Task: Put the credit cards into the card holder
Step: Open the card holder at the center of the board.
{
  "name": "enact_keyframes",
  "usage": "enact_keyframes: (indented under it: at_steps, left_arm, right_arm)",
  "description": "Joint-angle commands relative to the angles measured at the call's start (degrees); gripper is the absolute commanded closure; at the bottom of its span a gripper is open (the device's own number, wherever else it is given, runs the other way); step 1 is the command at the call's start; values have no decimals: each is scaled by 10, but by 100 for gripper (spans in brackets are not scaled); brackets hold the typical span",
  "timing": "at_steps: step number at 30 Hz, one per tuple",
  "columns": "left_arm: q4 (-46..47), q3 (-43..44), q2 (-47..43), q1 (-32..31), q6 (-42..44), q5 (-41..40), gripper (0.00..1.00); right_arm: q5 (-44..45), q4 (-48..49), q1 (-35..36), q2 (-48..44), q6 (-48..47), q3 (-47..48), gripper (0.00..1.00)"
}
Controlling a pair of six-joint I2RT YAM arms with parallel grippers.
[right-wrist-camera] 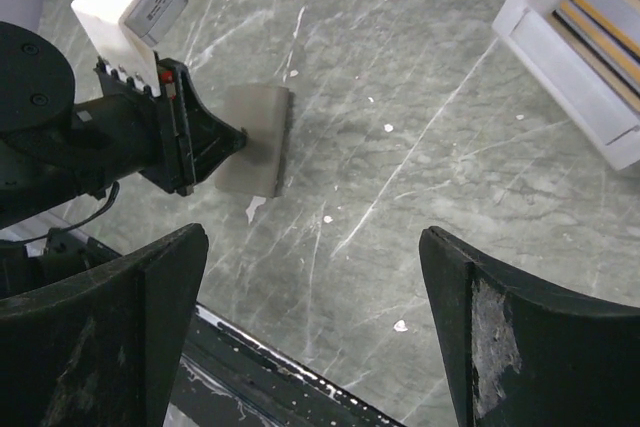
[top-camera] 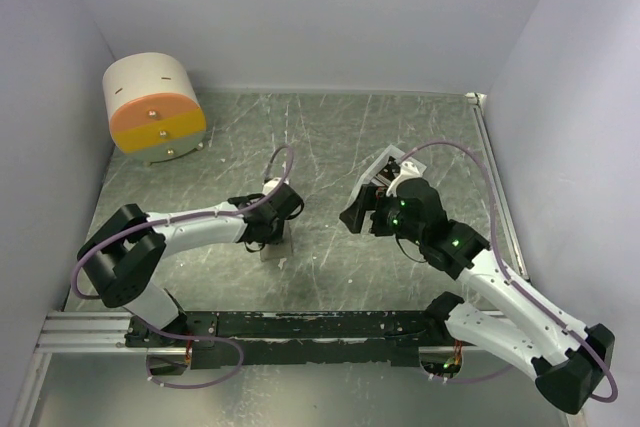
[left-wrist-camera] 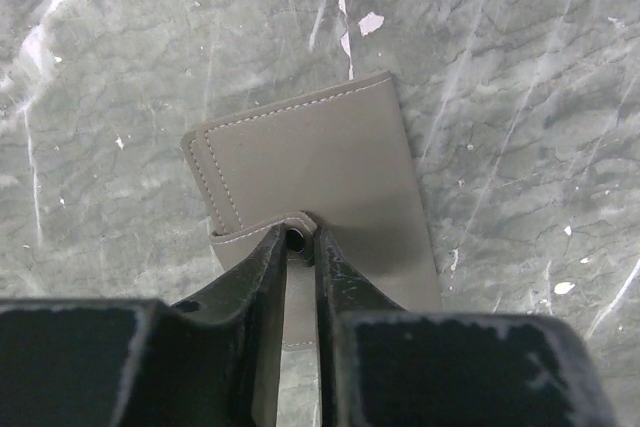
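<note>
Left gripper clamps the closed card holder's snap tab, hiding its near edge; right gripper hangs wide apart, the slotted tray cut off.

Taupe-grey card holder lies closed and flat.

The left gripper stood near the centre of the table, directly above the card holder (only a small taupe edge showed beneath it). The right gripper hung at 3 o'clock from it, apart. A white slotted tray lay at 2 o'clock, and a cream-and-orange drum at 10 o'clock.
</note>
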Motion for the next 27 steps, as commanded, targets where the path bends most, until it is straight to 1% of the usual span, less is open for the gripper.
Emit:
enact_keyframes:
  at_steps: [1, 6, 9, 13, 17, 21, 24, 27]
  left_arm:
    - [5, -22, 17, -16, -6, -6, 82]
    - [-12, -9, 3, -36, -15, -9, 93]
    - [3, -18, -21, -40, -26, 13, 93]
    - [24, -37, -75, -41, -47, 44, 93]
    - [58, -64, -152, -41, -66, 62, 93]
    - [121, -98, -222, -41, -94, 80, 93]
    - [128, -96, -246, -41, -101, 81, 93]
    - [124, -88, -250, -41, -97, 85, 93]
  right_arm:
    - [-45, 57, -2, -2, 8, -16, 12]
    - [-71, 97, -2, 13, 51, -36, 17]
    - [-88, 127, -1, 44, 84, -50, 20]
    - [-110, 155, 3, 81, 98, -57, 25]
    - [-90, 160, 12, 89, 89, -61, 32]
    - [-88, 154, 25, 112, 76, -60, 34]
    - [-94, 150, 38, 140, 37, -55, 34]
    - [-82, 130, 49, 177, -2, -37, 34]
